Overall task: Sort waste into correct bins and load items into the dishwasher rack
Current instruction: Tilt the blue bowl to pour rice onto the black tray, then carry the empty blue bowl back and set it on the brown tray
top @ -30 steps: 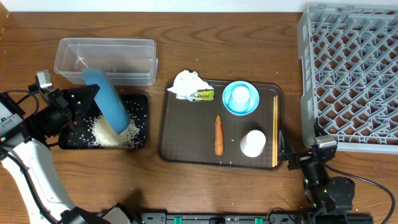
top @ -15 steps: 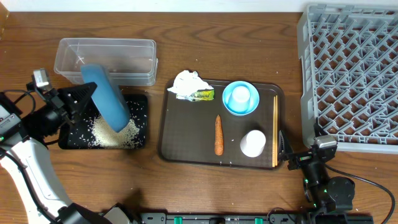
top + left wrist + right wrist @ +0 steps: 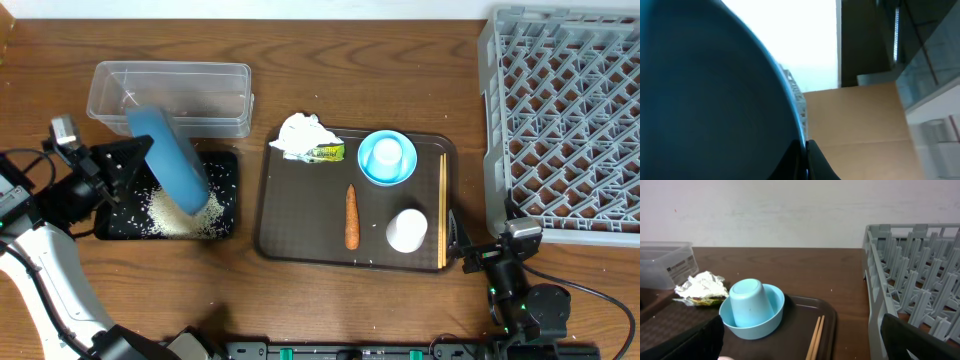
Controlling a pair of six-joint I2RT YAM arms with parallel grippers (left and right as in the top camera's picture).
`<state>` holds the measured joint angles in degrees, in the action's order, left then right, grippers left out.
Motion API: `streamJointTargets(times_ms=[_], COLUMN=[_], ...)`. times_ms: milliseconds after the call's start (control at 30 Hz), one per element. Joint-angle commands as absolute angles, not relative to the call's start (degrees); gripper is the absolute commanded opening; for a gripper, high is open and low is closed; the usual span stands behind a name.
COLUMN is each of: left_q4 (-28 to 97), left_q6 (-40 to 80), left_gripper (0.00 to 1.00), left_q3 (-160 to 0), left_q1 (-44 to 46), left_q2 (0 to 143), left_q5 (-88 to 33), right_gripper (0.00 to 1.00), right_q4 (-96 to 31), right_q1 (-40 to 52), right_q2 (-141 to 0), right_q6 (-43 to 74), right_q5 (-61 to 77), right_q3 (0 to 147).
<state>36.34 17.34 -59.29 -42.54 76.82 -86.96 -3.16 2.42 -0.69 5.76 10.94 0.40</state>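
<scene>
In the overhead view, the left gripper is clamped on the rim of the large teal-blue bowl. The bowl is tilted on edge over the rice in the black tray.

In the left wrist view, the bowl fills the left part of the frame.

In the right wrist view, the right gripper is fully spread and empty. It faces the small light-blue bowl on the brown tray.

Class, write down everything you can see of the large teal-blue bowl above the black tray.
The large teal-blue bowl looks like smooth, plain plastic with no pattern. It is tipped steeply on its side, almost edge-on from overhead. Its lower end meets the heap of white rice grains in the shallow black rectangular tray; whether they touch is unclear. The left gripper is shut on its rim. In the left wrist view its curved wall fills the left side.
</scene>
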Motion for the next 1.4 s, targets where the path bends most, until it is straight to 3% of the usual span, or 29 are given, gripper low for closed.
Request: streamJointTargets(times_ms=[0,67,200,300,500,800,1133,1367], left_q4=[37.0,39.0,40.5,41.1,45.5,50.3,48.9,54.0], left_q6=[10.8,14.8,11.5,7.5,7.4,7.0,6.2,6.2], left_gripper=[0.06,0.06,0.06,0.06,0.06,0.06,0.06,0.06], left_q3=[-59.8,-59.8,-59.8,-59.8,-59.8,-59.8,-59.8,-59.8], left_q1=[-42.4,-42.5,-42.4,-41.7,-40.6,-30.3,-17.6,0.4], left_q2=[75.1,74.8,74.9,74.8,74.2,64.8,53.1,49.3], left_q5=[-86.5,-83.8,-82.0,-90.1,-87.3,-53.1,-49.3,-34.9], right_gripper=[0.99,0.99,0.99,0.99,0.99,0.99,0.99,0.99], right_q4=[-3.4,-3.4,-3.4,-3.4,-3.4,-3.4,-3.4,-3.4], right_q1=[1.9,1.9,1.9,1.9,1.9,1.9,1.9,1.9], right_q2=[-0.4,-0.4,-0.4,-0.4,-0.4,-0.4,-0.4,-0.4], right_q6=[5.1,5.1,5.1,5.1,5.1,5.1,5.1,5.1], right_q5=[10.9,10.9,10.9,10.9,10.9,10.9,10.9,10.9], right_q3=[0.3,0.3,0.3,0.3,0.3,0.3,0.3,0.3])
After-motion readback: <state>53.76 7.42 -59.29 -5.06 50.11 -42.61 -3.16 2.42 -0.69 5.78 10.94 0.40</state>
